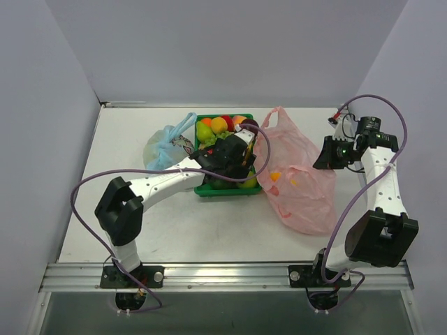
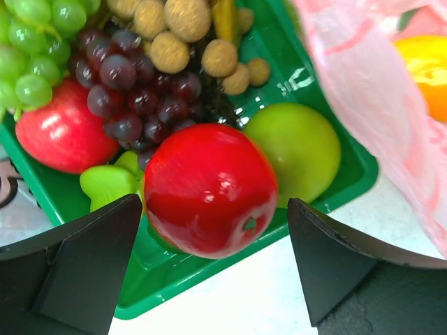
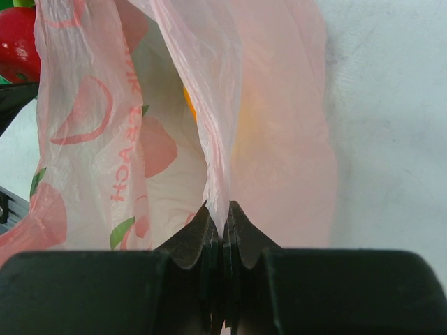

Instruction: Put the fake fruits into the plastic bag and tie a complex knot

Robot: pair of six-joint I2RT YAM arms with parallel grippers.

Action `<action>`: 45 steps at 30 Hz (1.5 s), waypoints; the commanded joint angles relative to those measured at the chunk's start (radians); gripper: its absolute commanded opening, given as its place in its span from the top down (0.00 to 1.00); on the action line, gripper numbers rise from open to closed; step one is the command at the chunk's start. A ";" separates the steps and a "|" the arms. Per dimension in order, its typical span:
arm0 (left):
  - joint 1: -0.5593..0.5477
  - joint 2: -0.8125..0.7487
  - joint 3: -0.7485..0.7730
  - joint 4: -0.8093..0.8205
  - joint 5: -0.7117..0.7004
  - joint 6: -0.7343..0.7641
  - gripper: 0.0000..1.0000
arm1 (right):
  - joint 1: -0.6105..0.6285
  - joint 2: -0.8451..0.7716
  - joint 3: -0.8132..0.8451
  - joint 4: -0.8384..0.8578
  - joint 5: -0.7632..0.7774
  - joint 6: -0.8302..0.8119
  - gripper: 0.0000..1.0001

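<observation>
The green tray (image 1: 202, 190) holds the fake fruits (image 1: 220, 125). My left gripper (image 1: 234, 162) hovers over its near right part. In the left wrist view it (image 2: 215, 237) is open, its fingers on either side of a red apple (image 2: 209, 188) at the tray's rim (image 2: 174, 279). Behind the apple lie a green fruit (image 2: 300, 150), purple grapes (image 2: 133, 84), green grapes (image 2: 35, 42) and a second red apple (image 2: 63, 136). The pink plastic bag (image 1: 297, 178) lies right of the tray with an orange fruit (image 2: 426, 70) inside. My right gripper (image 1: 323, 157) is shut on the bag's edge (image 3: 220, 202).
A light-blue bag (image 1: 167, 146) lies left of the tray. A cluster of brown round fruits (image 2: 181, 35) sits near the tray's middle. White walls close in the table on the left, back and right. Purple cables loop from both arms.
</observation>
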 commanded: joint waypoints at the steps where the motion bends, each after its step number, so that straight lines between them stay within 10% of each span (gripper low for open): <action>1: 0.002 0.028 0.065 -0.038 -0.085 -0.098 0.03 | 0.009 -0.026 -0.014 -0.014 0.007 -0.014 1.00; 11: 0.011 0.103 0.105 -0.067 -0.117 -0.147 0.03 | 0.009 -0.022 -0.012 -0.014 0.004 -0.016 1.00; 26: 0.022 -0.095 0.077 0.032 0.056 -0.057 0.29 | 0.009 -0.025 -0.023 -0.016 0.001 -0.025 1.00; 38: -0.032 -0.008 0.291 0.210 0.308 -0.065 0.28 | 0.011 -0.017 -0.025 -0.017 -0.011 -0.027 1.00; 45: -0.067 0.159 0.437 0.221 0.389 -0.063 0.07 | 0.009 -0.011 -0.022 -0.017 -0.016 -0.018 1.00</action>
